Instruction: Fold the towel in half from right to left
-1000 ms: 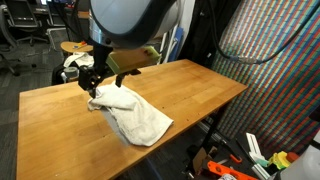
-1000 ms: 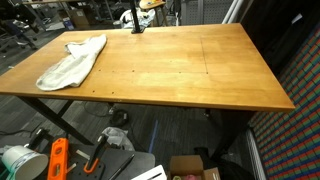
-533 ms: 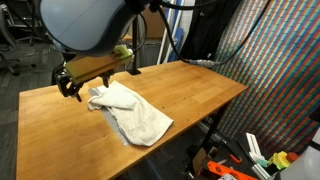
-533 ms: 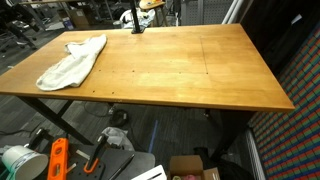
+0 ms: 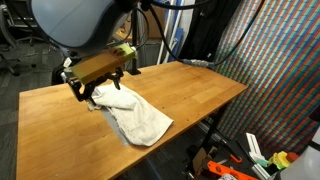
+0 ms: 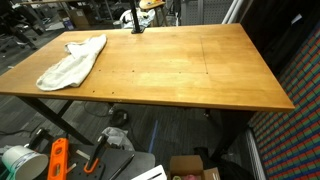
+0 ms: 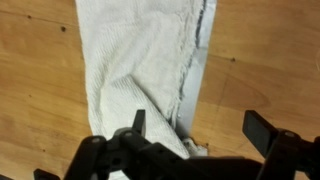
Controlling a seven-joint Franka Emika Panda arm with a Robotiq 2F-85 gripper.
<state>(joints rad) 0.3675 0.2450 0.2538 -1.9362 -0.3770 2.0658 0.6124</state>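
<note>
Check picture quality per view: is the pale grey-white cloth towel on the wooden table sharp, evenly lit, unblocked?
In an exterior view the pale grey-white cloth towel is clear, though the blurred grey robot arm looms near the lens; in an exterior view the towel is evenly lit, unblocked; in the wrist view it looks soft, the open gripper dark against it.
</note>
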